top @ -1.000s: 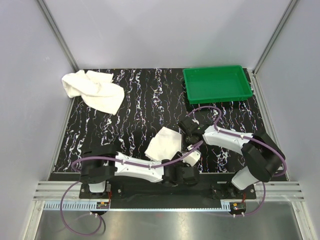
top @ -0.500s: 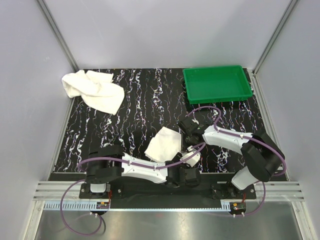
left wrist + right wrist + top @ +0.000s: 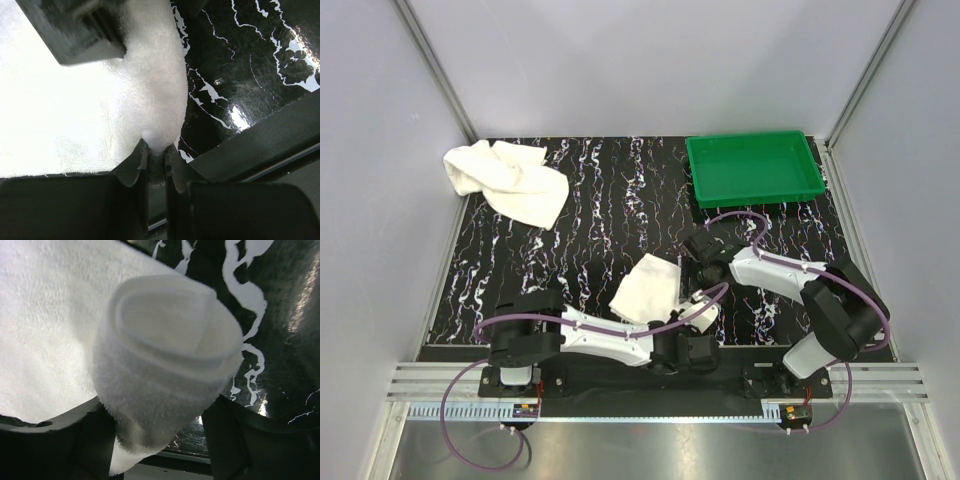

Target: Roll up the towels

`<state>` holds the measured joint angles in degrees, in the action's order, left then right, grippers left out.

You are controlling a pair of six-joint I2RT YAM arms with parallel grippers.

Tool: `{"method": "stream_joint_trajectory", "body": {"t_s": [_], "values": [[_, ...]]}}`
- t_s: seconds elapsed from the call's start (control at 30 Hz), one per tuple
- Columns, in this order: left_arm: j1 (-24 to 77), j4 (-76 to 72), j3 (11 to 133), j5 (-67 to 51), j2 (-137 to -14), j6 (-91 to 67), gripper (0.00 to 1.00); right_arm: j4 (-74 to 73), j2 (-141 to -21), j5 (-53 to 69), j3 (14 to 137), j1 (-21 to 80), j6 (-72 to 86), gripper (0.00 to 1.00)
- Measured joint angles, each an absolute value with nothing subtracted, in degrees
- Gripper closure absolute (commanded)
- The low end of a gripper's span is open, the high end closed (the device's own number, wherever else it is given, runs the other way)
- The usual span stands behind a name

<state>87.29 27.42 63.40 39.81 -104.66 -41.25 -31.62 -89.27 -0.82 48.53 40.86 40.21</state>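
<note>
The task is only partly done. The small towel lies near the middle of the table, close to the near edge, with both arms reaching to it. Its right side is already wound into a short, thick roll – in the right wrist view the spiral of layers shows clearly at the open end. The left part of this towel is flat on the table and not yet rolled.

The right gripper has its jaws wide apart with the roll sitting between them. The left finger seems to touch the cloth, but on the right there is a gap, so I judge that it is not clamping the roll. The left gripper is at the near edge of the same towel, and its two fingers are almost together, pinching a small tip of the cloth.

The large towel is a crumpled heap in the far left corner, well apart from both grippers – nothing on it looks rolled. The green tray stands in the far right corner.

So what is left, as I judge it: finish winding the flat part of the small towel, then spread and roll the large one entirely. I would say less than half of the work is done.
</note>
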Motion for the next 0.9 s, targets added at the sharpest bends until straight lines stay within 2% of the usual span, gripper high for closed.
{"method": "stream_joint_trajectory", "body": {"t_s": [0.27,0.43,0.7,0.9], "values": [[86.21,27.24,61.17,36.25,-100.33,-43.88,1.0,-34.09,-88.99,0.16,49.54,32.84,36.95,0.12],[84.66,25.5,57.23,31.22,-95.68,-45.08,1.0,-38.85,-88.29,-3.84,55.0,29.12,35.03,0.01],[82.61,24.03,56.05,26.55,-94.7,-45.52,1.0,-40.49,-80.68,-10.5,60.18,27.83,34.92,0.0],[79.2,21.47,52.82,21.3,-90.98,-48.1,1.0,-35.92,-66.17,-8.4,53.04,27.73,34.87,0.0]]}}
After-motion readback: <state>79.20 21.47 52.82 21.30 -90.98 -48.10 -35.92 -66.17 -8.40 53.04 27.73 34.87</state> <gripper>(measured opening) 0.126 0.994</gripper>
